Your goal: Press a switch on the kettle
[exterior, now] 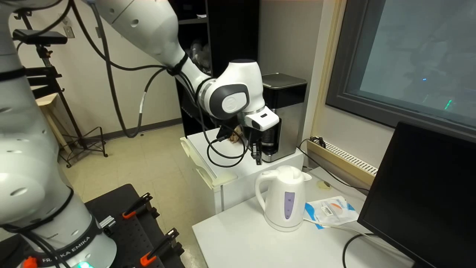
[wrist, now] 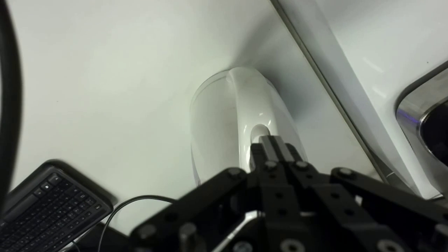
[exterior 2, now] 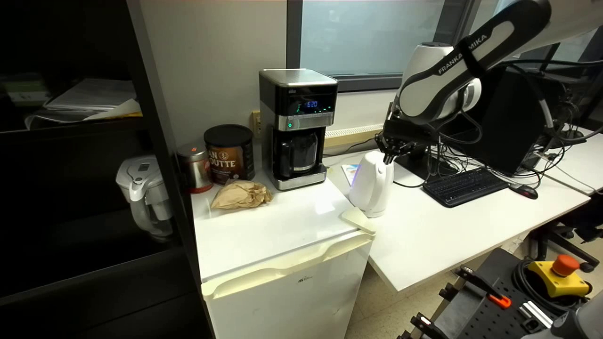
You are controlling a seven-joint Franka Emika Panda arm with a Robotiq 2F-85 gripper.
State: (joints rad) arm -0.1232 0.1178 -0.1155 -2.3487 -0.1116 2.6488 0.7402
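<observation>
Below a wide, dark-framed glass window (exterior: 405, 59), a flat white desk (exterior 2: 424, 235) bears the work, and a white, black-banded robot arm (exterior: 156, 37) — the only arm present — hangs over it. A low white fridge (exterior 2: 287, 301) sits, in an exterior view, at eight o'clock from the white plastic jug kettle (exterior 2: 370, 188), which stands upright on the desk. By the wrist view, the kettle lies at ten o'clock from the tips of the black metal gripper (wrist: 275, 139), and the kettle's white loop handle (wrist: 255, 101) runs off toward eleven; the press likely turns on meeting that long axis at its near end. The grey-padded fingers (wrist: 268, 148) are pressed together, pinching nothing. A small pale oval piece (wrist: 259, 130), partly hidden toward ten, is probably the switch; contact cannot be told.
</observation>
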